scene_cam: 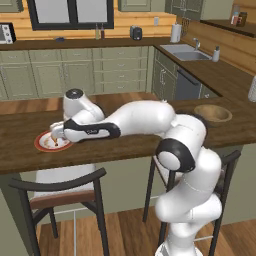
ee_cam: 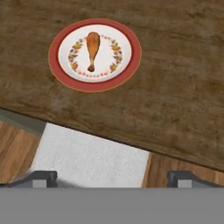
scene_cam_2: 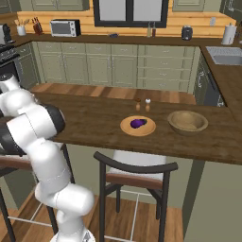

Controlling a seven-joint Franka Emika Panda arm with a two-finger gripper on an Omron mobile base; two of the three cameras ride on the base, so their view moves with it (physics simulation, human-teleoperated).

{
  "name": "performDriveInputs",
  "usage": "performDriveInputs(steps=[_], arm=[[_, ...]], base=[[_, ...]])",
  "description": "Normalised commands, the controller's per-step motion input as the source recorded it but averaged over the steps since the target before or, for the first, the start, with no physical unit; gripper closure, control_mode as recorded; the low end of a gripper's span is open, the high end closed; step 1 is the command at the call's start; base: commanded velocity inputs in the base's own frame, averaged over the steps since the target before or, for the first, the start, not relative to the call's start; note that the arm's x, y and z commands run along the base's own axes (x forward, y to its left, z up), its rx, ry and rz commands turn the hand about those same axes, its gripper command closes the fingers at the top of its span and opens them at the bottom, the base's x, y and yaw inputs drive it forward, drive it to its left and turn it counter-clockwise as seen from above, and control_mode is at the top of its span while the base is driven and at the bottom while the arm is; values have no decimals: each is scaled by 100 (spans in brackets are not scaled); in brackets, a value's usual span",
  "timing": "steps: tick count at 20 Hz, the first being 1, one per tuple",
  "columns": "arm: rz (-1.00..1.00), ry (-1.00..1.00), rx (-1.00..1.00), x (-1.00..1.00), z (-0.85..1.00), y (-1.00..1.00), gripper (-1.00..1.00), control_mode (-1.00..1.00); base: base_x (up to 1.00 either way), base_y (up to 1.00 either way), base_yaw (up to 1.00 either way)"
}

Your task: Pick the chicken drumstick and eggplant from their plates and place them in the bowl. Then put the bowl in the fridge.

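The chicken drumstick lies on the white plate with the orange-red rim, bone end toward the counter's front edge. My gripper hangs open above the counter's front edge, short of the plate, its fingertips wide apart with nothing between them. In the left base view the gripper hovers over that plate. The eggplant rests on the tan wooden plate. The wooden bowl stands empty to its right, also seen as the bowl. The fridge is out of view.
Salt and pepper shakers stand just behind the tan plate. Dark chairs are tucked under the counter's front edge; a white seat cushion lies below the gripper. A sink sits in the back right counter.
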Motion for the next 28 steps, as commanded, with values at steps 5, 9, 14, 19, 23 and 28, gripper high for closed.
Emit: performDriveInputs(steps=[5, 9, 14, 19, 23, 28], arm=[[0, 1, -8, 52, -14, 50, -100, -100], [0, 1, -7, 43, -25, 40, -100, -100], [0, 2, 0, 20, -21, 0, -100, -100], [0, 8, 3, 19, -33, -15, -100, -100], [0, 0, 6, 18, -34, -26, -100, -100], [0, 0, 0, 49, -31, 0, -100, -100]], base=[[0, 0, 0], [0, 0, 0], [0, 0, 0], [0, 0, 0], [0, 0, 0], [0, 0, 0]])
